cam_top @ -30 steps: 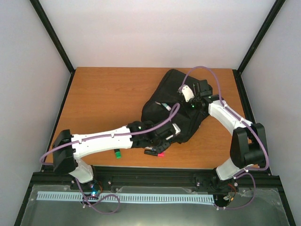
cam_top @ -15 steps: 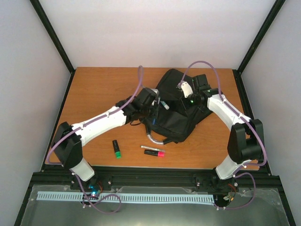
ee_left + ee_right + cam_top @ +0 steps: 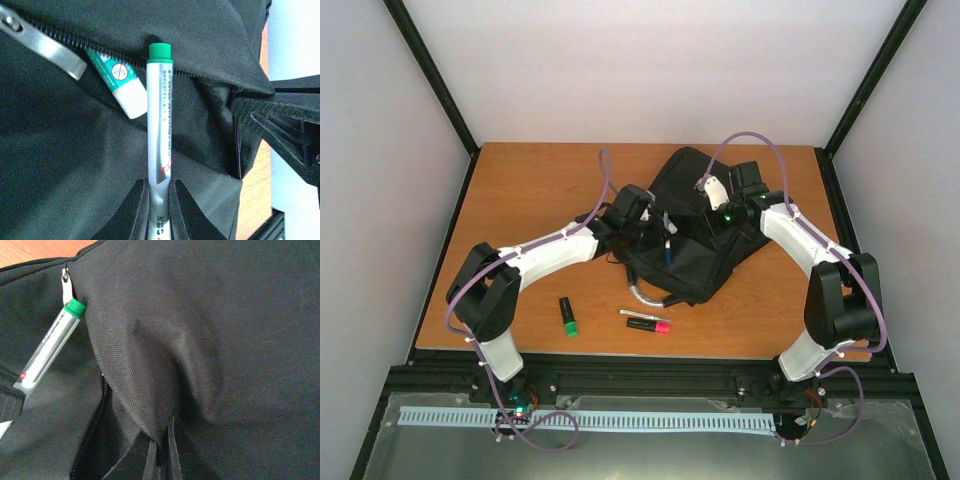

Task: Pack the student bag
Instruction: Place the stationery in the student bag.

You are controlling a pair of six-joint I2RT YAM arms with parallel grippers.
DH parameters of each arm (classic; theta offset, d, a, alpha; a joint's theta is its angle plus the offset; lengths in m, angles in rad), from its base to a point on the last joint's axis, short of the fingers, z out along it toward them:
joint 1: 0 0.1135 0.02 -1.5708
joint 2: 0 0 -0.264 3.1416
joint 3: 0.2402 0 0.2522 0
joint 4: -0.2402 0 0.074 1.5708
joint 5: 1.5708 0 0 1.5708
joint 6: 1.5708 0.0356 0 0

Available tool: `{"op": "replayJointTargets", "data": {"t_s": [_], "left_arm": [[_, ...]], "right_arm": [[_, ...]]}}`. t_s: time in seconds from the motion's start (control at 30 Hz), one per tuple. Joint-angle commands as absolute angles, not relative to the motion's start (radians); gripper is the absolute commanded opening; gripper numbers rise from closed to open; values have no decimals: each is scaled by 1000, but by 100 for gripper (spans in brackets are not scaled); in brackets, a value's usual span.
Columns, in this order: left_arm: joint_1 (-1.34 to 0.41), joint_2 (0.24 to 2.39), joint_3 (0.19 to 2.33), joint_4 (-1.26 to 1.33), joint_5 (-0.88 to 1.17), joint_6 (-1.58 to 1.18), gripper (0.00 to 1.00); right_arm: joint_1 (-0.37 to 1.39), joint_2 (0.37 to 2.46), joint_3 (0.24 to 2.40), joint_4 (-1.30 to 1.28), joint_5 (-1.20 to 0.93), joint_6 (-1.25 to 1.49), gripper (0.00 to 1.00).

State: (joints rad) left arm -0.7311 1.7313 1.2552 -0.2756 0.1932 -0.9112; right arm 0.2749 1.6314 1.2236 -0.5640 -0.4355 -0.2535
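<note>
The student bag [image 3: 705, 250] lies crumpled on the right-centre part of the table [image 3: 530, 190] in the overhead view. Its grey loop handle [image 3: 645, 293] curls out from its lower left edge. In the left wrist view black fabric fills nearly the whole frame. The unzipped mouth runs diagonally across the upper left, with the silver zip pull [image 3: 47, 47] at the top corner. A white-and-green tube [image 3: 122, 82] lies partly inside the opening.

The right end effector [image 3: 160, 452], at the bottom centre of its own view, is clenched on a fold of the bag's cloth, which rises from it into a taut ridge. This pinch appears meant to lift the flap so that the mouth gapes for the other arm.

The left end effector [image 3: 159, 192], at the bottom centre of its view, grasps the lower barrel of a silver marker [image 3: 160, 125], its fingers closed snugly on both sides. The green cap points up the frame, right at the zip line. Held lengthwise like this, the marker looks set to slide in cap-first.

Towards the bottom centre of the overhead view, clear of the bag, three things lie on the table. They are a green highlighter [image 3: 567, 315], a thin white pen [image 3: 640, 314] and a black-and-pink marker [image 3: 650, 325], probably not yet packed.
</note>
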Motion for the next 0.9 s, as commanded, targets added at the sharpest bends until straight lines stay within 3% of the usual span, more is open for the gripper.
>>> {"op": "replayJointTargets", "data": {"t_s": [0.0, 0.47, 0.87], "left_arm": [[-729, 1717, 1240, -236, 286, -1020, 1], [-729, 1634, 1149, -272, 278, -1071, 1], [-717, 1804, 1264, -275, 268, -1056, 1]], "right_arm": [[279, 1576, 1224, -525, -527, -259, 3], [279, 1561, 1215, -519, -552, -250, 3], [280, 1549, 1169, -519, -589, -274, 3]]}}
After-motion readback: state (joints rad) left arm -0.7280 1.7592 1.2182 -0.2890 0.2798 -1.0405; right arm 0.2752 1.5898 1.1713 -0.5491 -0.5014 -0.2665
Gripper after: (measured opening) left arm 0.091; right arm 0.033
